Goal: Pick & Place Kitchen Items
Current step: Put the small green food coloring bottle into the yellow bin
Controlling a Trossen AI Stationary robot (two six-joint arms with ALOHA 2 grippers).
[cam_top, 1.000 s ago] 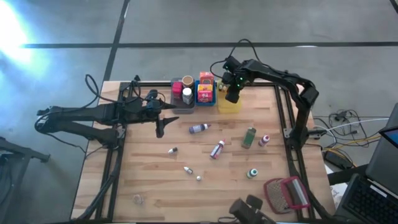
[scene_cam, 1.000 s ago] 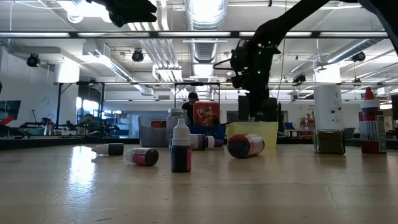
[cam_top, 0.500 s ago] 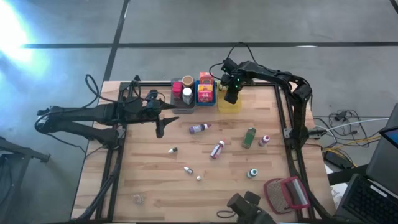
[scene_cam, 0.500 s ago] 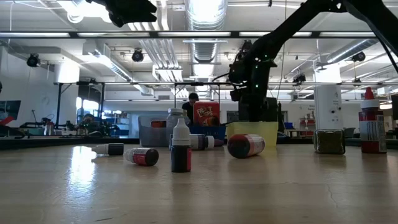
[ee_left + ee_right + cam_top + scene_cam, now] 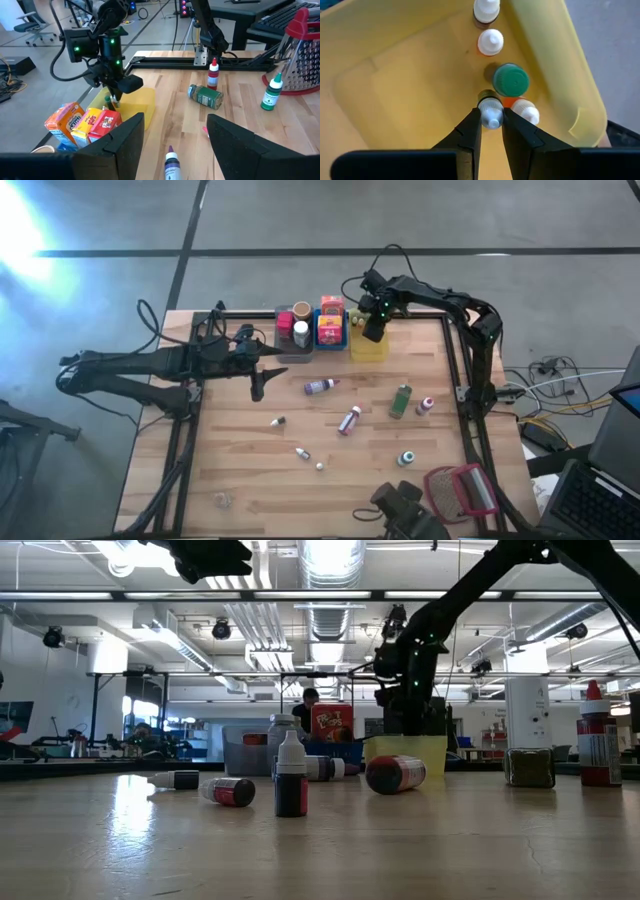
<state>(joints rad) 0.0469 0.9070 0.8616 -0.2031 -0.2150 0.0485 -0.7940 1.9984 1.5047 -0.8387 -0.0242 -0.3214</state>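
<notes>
- Right tool is narrowed onto a small white-capped bottle, pinched just under the cap, down inside the yellow bin.
- Judgement: this is the drop-off. Keep the bottle upright and let go only once its base is on the bin floor.
- Tight spot: a green-capped bottle and a white cap sit just beside the held one, and two more white caps are a little further ahead of the tool. Open the tool only slightly, or a finger could knock them over.
- Lift straight up after release; the bin wall is close on one side.
- Left tool hangs about half open and empty, well apart from the right tool, over the desk.
- Still loose on the desk, away from the right tool: green jar, purple-capped bottle, red-capped bottle, green-cap bottle, plus tiny bottles.
- Grey bin and blue bin with boxes stand right beside the yellow one.
- Red-framed grater lies at the near right desk corner, out of the way.
</notes>
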